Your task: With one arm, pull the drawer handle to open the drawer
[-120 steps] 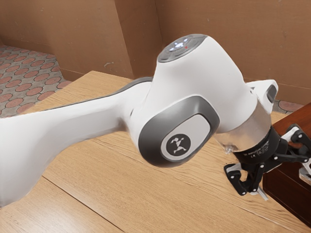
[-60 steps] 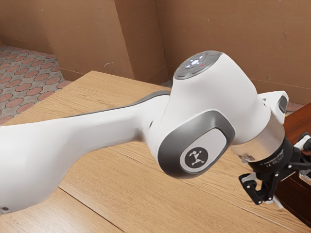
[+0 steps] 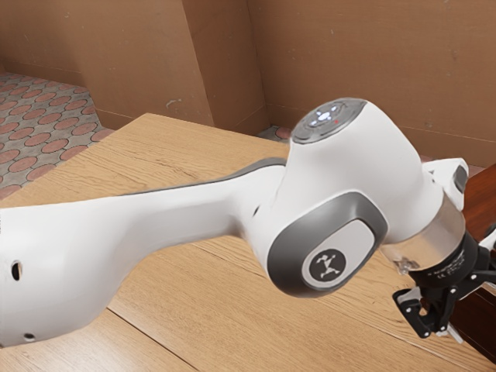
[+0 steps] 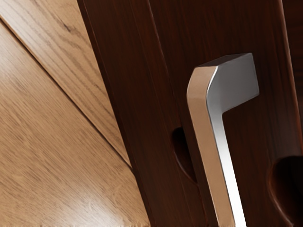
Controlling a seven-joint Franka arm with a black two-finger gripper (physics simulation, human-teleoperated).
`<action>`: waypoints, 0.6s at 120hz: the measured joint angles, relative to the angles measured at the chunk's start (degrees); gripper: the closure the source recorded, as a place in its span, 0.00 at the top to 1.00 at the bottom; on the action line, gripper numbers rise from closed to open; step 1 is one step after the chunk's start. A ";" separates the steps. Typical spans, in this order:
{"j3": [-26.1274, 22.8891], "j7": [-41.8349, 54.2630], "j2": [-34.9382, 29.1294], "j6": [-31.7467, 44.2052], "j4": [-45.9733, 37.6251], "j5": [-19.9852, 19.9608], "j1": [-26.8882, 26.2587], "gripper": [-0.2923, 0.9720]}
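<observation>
Drawer handle (image 4: 222, 142), a brushed-metal bar with a bent end, stands just before the hand's camera; it is fixed on the dark wooden drawer front (image 4: 142, 94), where two dark rounded marks lie behind the handle. Nothing around the handle shows the drawer drawn out, so I judge that the pull is not begun; the approach looks almost complete, and gripping and pulling are left. Below the handle runs the light wooden table (image 4: 42, 142). In the exterior view the gripper (image 3: 438, 318) hangs close against the cabinet (image 3: 482, 201) that bears the handle; whether it is open or closed I cannot tell. Farther from the handle, the white arm (image 3: 155, 232) carries a round emblem (image 3: 325, 266) without letters; white print on the black wrist ring (image 3: 448, 267) is too small to read.
</observation>
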 joint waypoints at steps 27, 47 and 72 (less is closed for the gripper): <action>0.00 -0.30 1.48 0.67 1.12 0.05 -0.18 0.75; 0.04 -0.46 1.78 1.02 1.14 0.06 -0.12 0.75; 0.01 -0.61 2.72 1.76 0.82 0.01 -0.12 0.74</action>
